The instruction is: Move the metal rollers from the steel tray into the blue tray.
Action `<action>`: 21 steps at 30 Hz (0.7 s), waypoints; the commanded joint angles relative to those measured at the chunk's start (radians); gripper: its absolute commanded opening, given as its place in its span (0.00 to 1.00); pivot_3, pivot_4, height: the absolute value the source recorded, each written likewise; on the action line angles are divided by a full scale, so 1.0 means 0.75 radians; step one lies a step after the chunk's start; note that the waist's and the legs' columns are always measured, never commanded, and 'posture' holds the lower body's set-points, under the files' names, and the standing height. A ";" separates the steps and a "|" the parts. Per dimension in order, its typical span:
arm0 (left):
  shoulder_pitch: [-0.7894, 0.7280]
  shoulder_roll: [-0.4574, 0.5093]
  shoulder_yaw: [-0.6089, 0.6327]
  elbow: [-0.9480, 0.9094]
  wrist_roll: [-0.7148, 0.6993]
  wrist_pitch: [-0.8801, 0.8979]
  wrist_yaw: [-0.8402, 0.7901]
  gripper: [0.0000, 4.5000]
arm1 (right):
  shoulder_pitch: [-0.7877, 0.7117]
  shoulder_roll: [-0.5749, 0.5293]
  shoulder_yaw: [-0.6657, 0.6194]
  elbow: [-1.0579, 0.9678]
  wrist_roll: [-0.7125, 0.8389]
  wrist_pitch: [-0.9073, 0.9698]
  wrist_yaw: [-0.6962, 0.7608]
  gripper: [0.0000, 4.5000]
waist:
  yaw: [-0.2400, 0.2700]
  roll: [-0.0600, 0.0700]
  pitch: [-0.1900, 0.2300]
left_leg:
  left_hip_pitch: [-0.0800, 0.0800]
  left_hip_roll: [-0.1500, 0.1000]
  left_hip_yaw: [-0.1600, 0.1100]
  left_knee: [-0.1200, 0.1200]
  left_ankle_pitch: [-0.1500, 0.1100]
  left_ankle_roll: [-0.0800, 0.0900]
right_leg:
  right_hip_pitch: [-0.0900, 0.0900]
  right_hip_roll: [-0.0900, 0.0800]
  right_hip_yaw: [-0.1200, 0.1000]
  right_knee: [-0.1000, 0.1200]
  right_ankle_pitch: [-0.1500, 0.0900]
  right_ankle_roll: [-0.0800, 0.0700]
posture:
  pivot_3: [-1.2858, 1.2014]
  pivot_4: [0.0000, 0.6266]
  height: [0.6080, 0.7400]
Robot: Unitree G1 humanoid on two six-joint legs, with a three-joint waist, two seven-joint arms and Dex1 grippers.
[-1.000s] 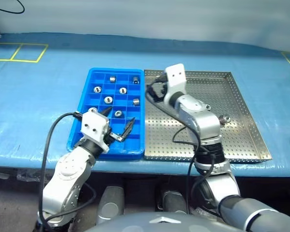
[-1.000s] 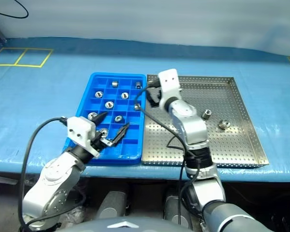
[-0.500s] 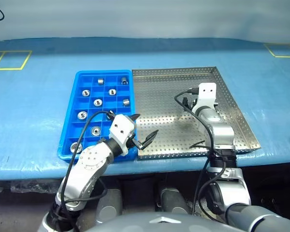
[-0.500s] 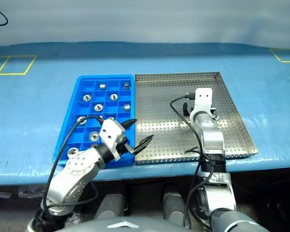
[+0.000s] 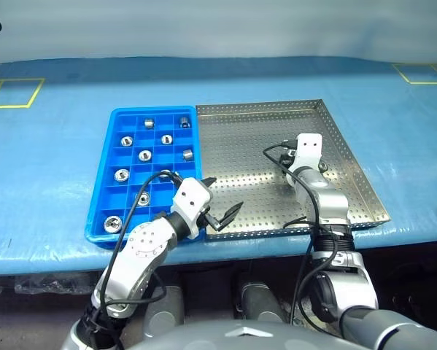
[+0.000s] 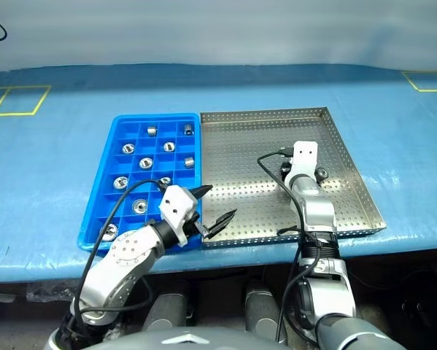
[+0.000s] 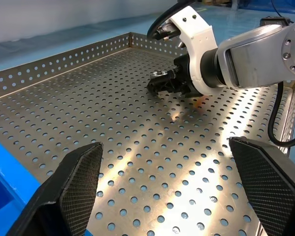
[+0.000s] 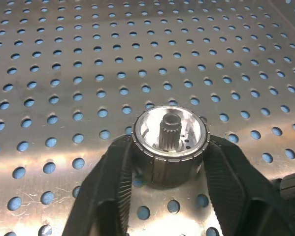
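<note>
Blue-covered table with two trays side by side, the right gripper pinching a roller on the steel one.

A blue sheet covers the table, with yellow taped rectangles at its far left and far right corners and a pale wall behind; no writing or label can be read. The steel tray lies touching the blue tray on its left. The left gripper hovers over the near left corner of the steel tray, fingers spread wide and empty. The right gripper is down on the perforated floor at the tray's right side, its fingers clamped on a metal roller. Eight or so other rollers sit in separate compartments of the blue tray.
</note>
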 commanded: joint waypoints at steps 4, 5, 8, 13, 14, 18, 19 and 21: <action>0.020 -0.014 0.046 -0.044 0.000 -0.034 0.016 1.00 | -0.044 0.003 0.042 -0.085 0.010 -0.009 0.028 0.37 | 0.001 0.000 0.000 | 0.000 0.000 0.000 0.000 0.000 0.000 | 0.000 0.000 0.000 0.000 0.000 0.000 | 0.56 0.24 1.00; 0.024 -0.017 0.058 -0.053 -0.005 -0.035 0.021 1.00 | -0.048 0.008 0.054 -0.115 0.017 0.001 0.040 0.37 | 0.002 0.000 0.000 | 0.000 0.000 0.000 0.000 0.000 0.000 | 0.000 0.000 0.000 0.000 0.000 0.000 | 0.56 0.24 1.00; 0.047 -0.022 0.110 -0.083 -0.009 -0.046 0.042 1.00 | -0.058 0.026 0.117 -0.226 0.034 0.050 0.092 0.37 | 0.000 0.000 0.000 | 0.000 0.000 0.000 0.000 0.000 0.000 | 0.000 0.000 0.000 0.000 0.000 0.000 | 0.57 0.24 1.00; 0.173 0.016 0.264 -0.193 -0.012 -0.075 0.073 1.00 | -0.106 0.074 0.335 -0.472 0.085 0.231 0.258 0.37 | 0.005 0.001 0.000 | 0.000 0.001 0.000 -0.001 0.000 0.000 | -0.003 0.001 0.001 0.003 0.002 0.004 | 0.59 0.24 1.00; 0.202 0.026 0.294 -0.217 -0.007 -0.078 0.080 1.00 | -0.119 0.084 0.375 -0.496 0.091 0.264 0.285 0.37 | 0.007 0.001 0.000 | 0.000 0.001 -0.001 -0.001 0.000 0.000 | -0.004 0.001 0.000 0.004 0.002 0.004 | 0.59 0.24 1.00; 0.289 0.047 0.362 -0.295 -0.002 -0.071 0.098 1.00 | -0.152 0.103 0.494 -0.557 0.118 0.369 0.368 0.37 | 0.050 0.000 0.001 | -0.001 0.001 -0.001 -0.001 0.000 0.000 | -0.004 0.001 -0.001 0.005 -0.002 -0.003 | 0.61 0.24 1.00; 0.316 0.054 0.380 -0.319 -0.004 -0.068 0.100 1.00 | -0.158 0.106 0.535 -0.575 0.125 0.394 0.394 0.37 | 0.059 -0.001 0.001 | -0.001 0.001 -0.001 -0.001 0.000 0.000 | -0.004 0.000 -0.001 0.005 -0.002 -0.003 | 0.61 0.24 1.00; 0.349 0.060 0.398 -0.349 -0.006 -0.060 0.104 1.00 | -0.165 0.109 0.582 -0.600 0.133 0.432 0.428 0.37 | 0.074 -0.001 0.001 | -0.002 0.001 0.001 0.000 0.000 0.000 | -0.004 -0.001 -0.001 0.002 -0.002 -0.003 | 0.62 0.24 1.00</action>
